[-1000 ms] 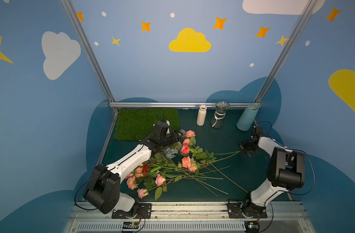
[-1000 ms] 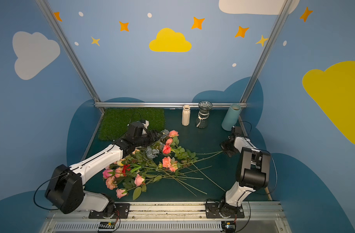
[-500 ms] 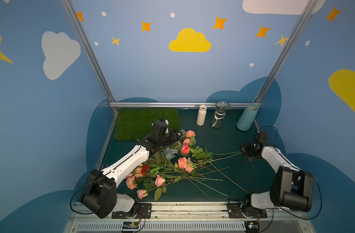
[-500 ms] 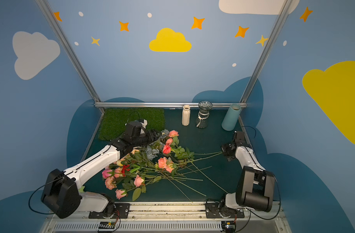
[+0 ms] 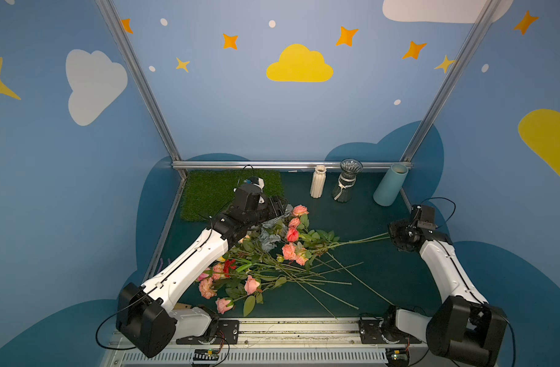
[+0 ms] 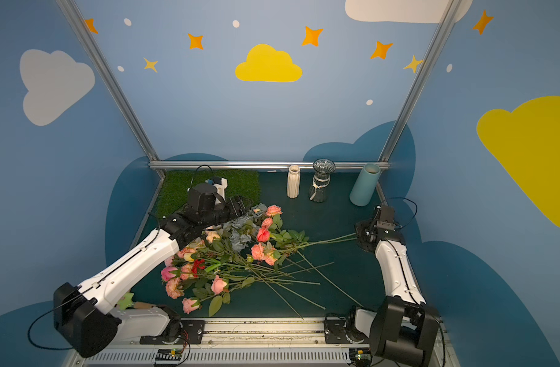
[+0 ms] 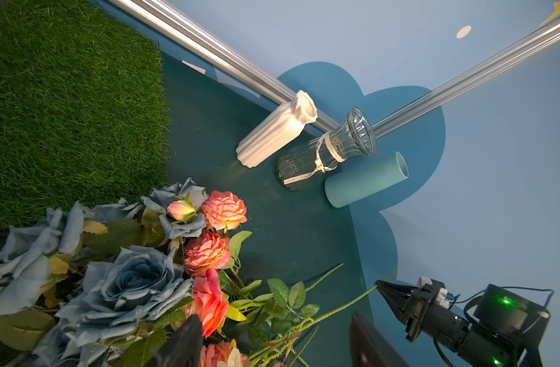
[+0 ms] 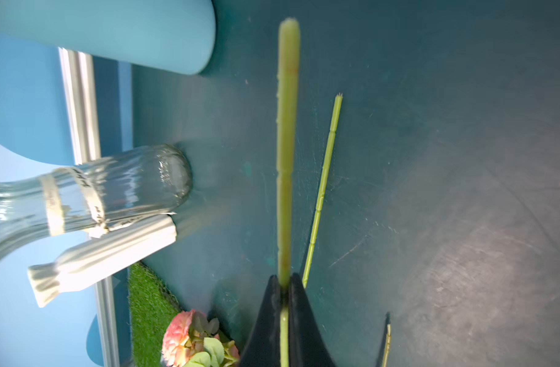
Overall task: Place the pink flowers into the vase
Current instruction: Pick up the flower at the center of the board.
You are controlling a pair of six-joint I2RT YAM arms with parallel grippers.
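The pink flowers [image 5: 290, 251] [image 6: 259, 251] lie in a loose heap mid-table, stems pointing right. My right gripper [image 5: 391, 235] [image 6: 359, 235] [image 8: 283, 282] is shut on the end of one long green stem [image 8: 286, 127] that runs back to the heap. My left gripper [image 5: 280, 206] [image 6: 240, 205] [image 7: 272, 346] is open over the blooms [image 7: 224, 209] at the heap's far end, nothing pinched. Three vases stand at the back: white ribbed [image 5: 317, 182], clear glass [image 5: 347, 184] [image 7: 329, 152], teal cylinder [image 5: 390, 186].
A grey-blue rose bunch [image 5: 269, 238] [image 7: 129, 282] and a small red carnation [image 5: 229, 264] are mixed into the heap. A green grass mat [image 5: 208, 193] fills the back left corner. Loose bare stems [image 5: 329, 286] fan out toward the front right. Metal rails edge the table.
My left gripper's jaws have spread wider over the blooms. The right arm's elbow has dropped low toward the front, the gripper keeping its hold on the stem.
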